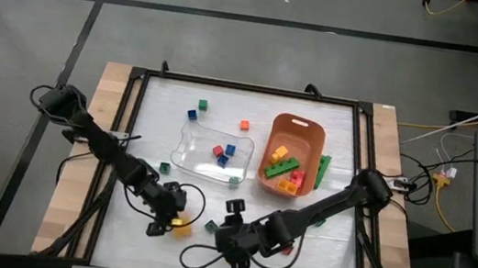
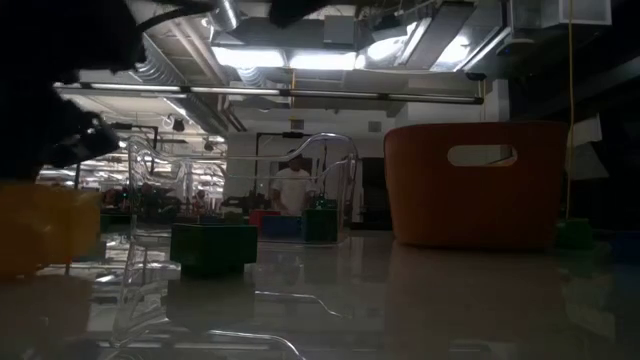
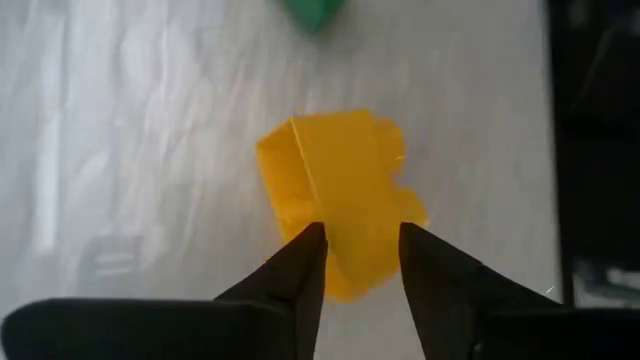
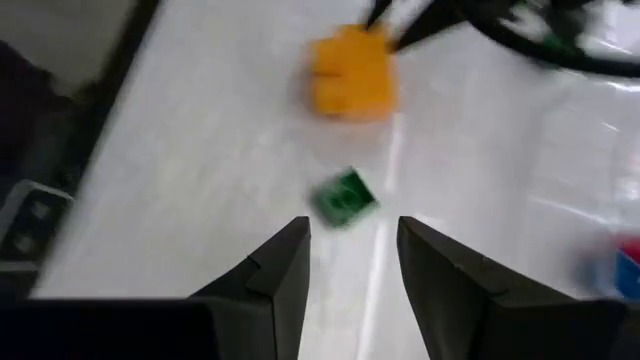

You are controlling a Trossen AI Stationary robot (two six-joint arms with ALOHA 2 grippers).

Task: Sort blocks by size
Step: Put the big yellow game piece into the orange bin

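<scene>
At the lower left of the high view, the left gripper [image 3: 360, 245] has narrow jaws above the yellow block [image 3: 340, 190] on the tabletop [image 1: 297, 253]. Catching only its corner could twist it free. The right gripper [image 4: 352, 245], jaws apart and empty, hovers above a green block [image 4: 345, 197].

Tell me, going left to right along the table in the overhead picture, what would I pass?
Left gripper over a yellow block → clear tray → right gripper → orange bin.
</scene>
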